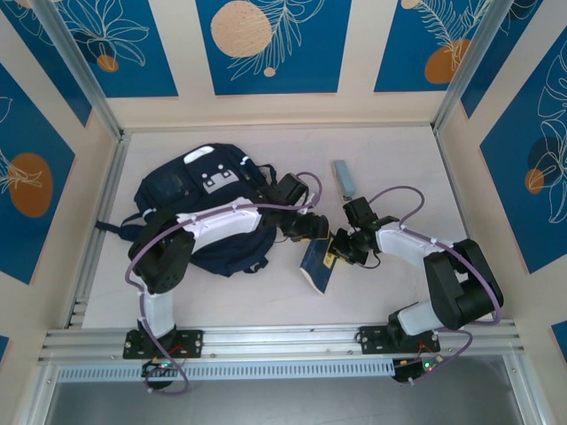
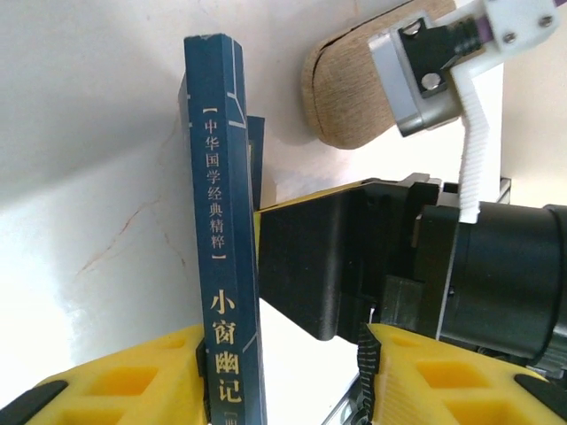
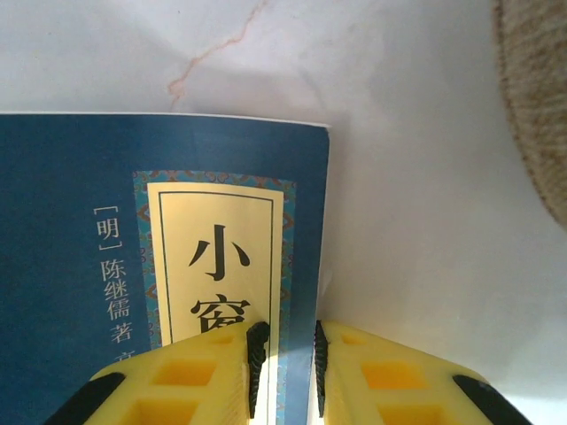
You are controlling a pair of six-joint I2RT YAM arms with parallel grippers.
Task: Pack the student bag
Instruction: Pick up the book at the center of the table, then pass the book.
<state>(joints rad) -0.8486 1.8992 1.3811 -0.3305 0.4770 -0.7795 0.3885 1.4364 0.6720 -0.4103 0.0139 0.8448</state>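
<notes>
The student bag (image 1: 208, 202), dark navy with a white patch, lies at the back left of the table, under my left arm. A small navy book (image 1: 315, 266) stands tilted on the table right of it, between my grippers. My left gripper (image 1: 321, 232) is open. The book's spine (image 2: 221, 221) rests against its left pad, and the right pad (image 2: 361, 363) is well apart from it. My right gripper (image 1: 339, 251) points at the book's front cover (image 3: 106, 195). Its jaws (image 3: 285, 354) are a narrow gap apart over the cover's right edge, with nothing pinched between them.
A slim fabric pouch (image 1: 345, 179) lies behind the grippers at mid table. It shows as tan weave beyond the book (image 2: 345, 88) and at the right wrist view's top right corner (image 3: 536, 88). Patterned walls and metal posts enclose the table on three sides.
</notes>
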